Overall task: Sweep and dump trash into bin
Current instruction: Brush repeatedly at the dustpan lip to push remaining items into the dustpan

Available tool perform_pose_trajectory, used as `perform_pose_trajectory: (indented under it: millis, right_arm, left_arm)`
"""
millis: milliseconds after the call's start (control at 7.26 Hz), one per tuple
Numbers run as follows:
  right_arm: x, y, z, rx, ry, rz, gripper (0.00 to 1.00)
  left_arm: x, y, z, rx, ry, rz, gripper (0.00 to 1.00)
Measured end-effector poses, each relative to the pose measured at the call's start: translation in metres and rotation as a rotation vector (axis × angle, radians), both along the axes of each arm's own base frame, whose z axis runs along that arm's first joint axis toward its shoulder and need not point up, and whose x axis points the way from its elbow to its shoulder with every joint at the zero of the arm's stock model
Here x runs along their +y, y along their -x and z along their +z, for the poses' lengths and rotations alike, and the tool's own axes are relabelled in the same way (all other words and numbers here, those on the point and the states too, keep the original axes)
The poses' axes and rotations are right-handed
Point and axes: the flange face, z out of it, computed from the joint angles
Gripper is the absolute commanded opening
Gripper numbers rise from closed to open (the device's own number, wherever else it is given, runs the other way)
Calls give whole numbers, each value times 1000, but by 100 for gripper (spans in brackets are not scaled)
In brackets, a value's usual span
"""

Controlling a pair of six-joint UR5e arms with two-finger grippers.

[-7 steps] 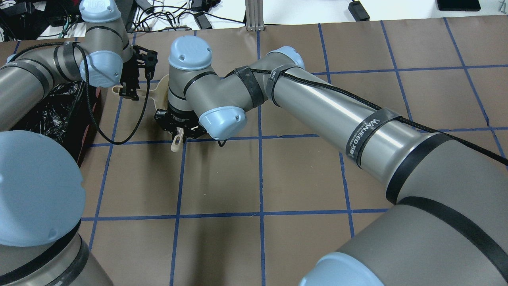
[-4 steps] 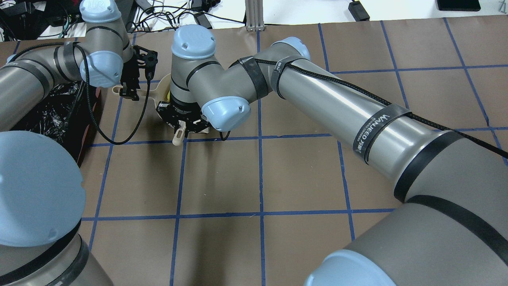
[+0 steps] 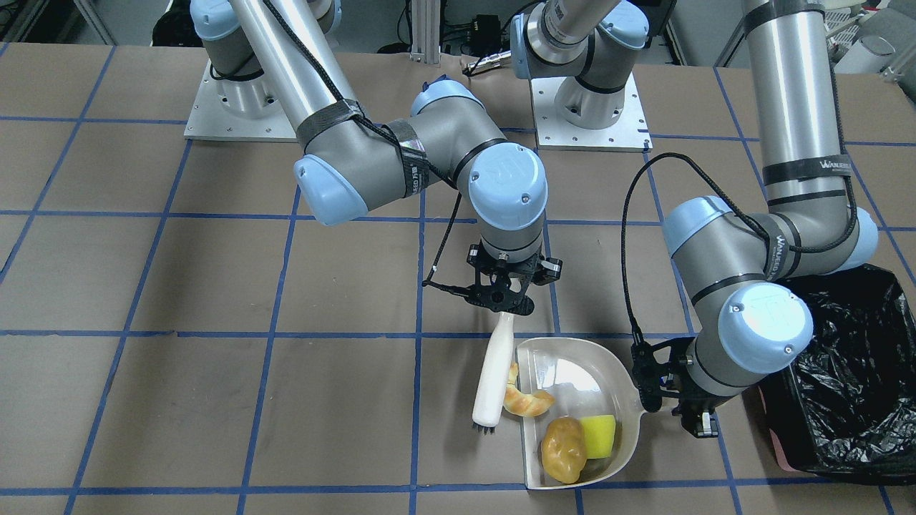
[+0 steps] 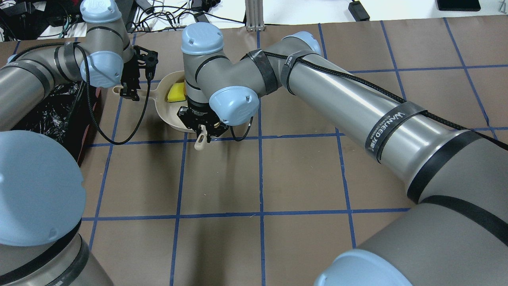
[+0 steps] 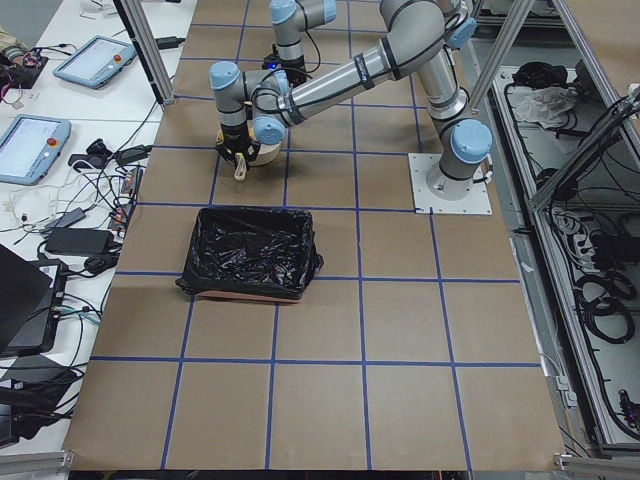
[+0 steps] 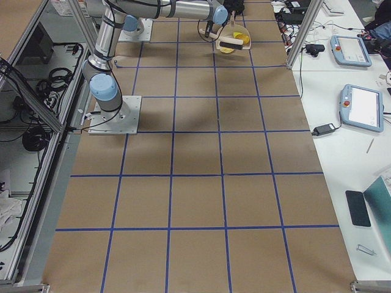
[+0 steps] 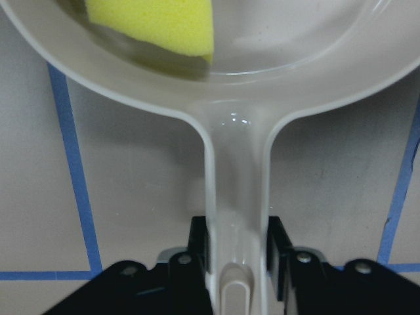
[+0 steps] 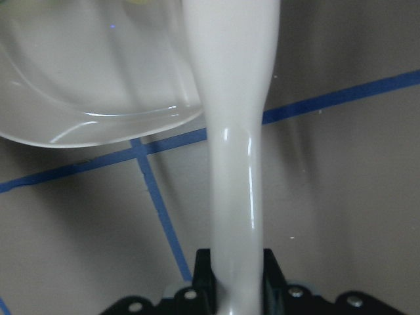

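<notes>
The beige dustpan lies on the table with the golden-brown potato lump and the yellow sponge inside it. The tan croissant lies across the pan's open lip, against the white brush. My right gripper is shut on the brush handle. My left gripper is shut on the dustpan handle. The sponge also shows in the overhead view. The bin, pink with a black bag, stands beside the left arm.
The bin stands about one grid square from the dustpan on the robot's left side. Both arm bases are bolted at the table's robot side. Brown paper with blue tape lines covers the table.
My right gripper has moved rightward in the overhead view with the brush, uncovering the dustpan and the sponge. The left arm and the dustpan handle have not moved.
</notes>
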Motion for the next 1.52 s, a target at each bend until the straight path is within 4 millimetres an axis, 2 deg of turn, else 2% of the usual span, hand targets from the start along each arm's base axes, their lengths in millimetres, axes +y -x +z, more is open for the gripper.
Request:
perform_pose_trajectory:
  millis: [413, 689, 1102, 1516]
  right_arm:
    - [13, 9, -23, 82, -55, -1, 0]
    - [24, 8, -36, 92, -65, -16, 0]
    - [26, -5, -34, 43, -40, -27, 0]
    - [26, -21, -21, -62, -25, -31, 0]
  left_arm:
    - [0, 0, 0, 1, 0, 1, 0]
    - [0, 0, 0, 2, 0, 1, 0]
    - [0, 0, 0, 3, 0, 0, 0]
    - [0, 0, -1, 4, 0, 0, 0]
